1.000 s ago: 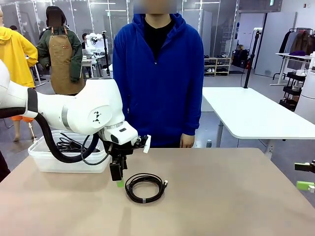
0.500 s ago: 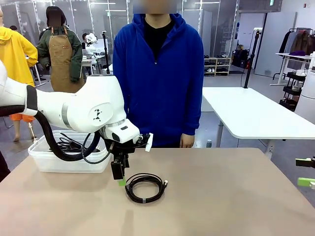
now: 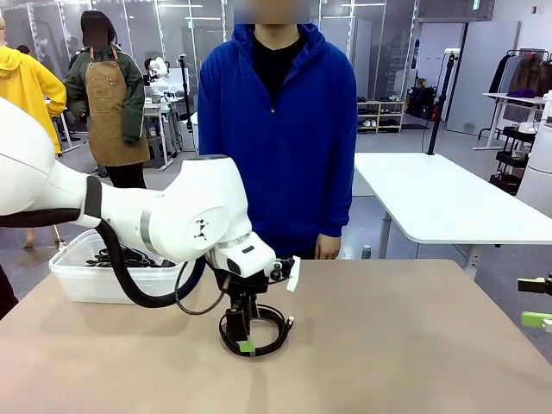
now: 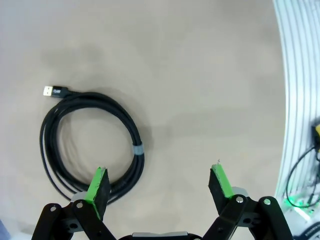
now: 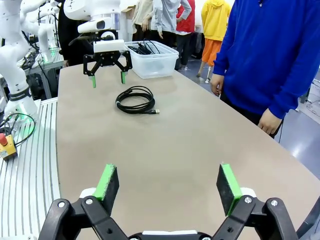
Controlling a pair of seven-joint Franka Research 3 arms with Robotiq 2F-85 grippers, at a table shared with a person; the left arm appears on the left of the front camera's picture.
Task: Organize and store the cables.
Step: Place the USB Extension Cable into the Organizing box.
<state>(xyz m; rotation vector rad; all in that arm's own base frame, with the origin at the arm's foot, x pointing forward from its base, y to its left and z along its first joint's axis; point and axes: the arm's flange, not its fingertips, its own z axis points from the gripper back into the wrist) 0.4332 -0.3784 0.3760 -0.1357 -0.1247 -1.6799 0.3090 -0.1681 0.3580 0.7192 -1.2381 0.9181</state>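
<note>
On the tan surface (image 3: 388, 345), coiled black cable (image 4: 92, 142) lying flat near the middle, left gripper (image 4: 159, 186) spread just above its edge, right gripper (image 5: 163, 187) spread well apart, more cables in clear bin (image 3: 78, 280) at left.

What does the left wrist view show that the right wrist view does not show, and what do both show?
The left wrist view alone shows the grey band around the coiled cable and the left pincer open from above it. The right wrist view alone shows the clear bin holding more cables, the person's hand and the open right pincer. Both show the coiled cable with its plug on the tan table.
</note>
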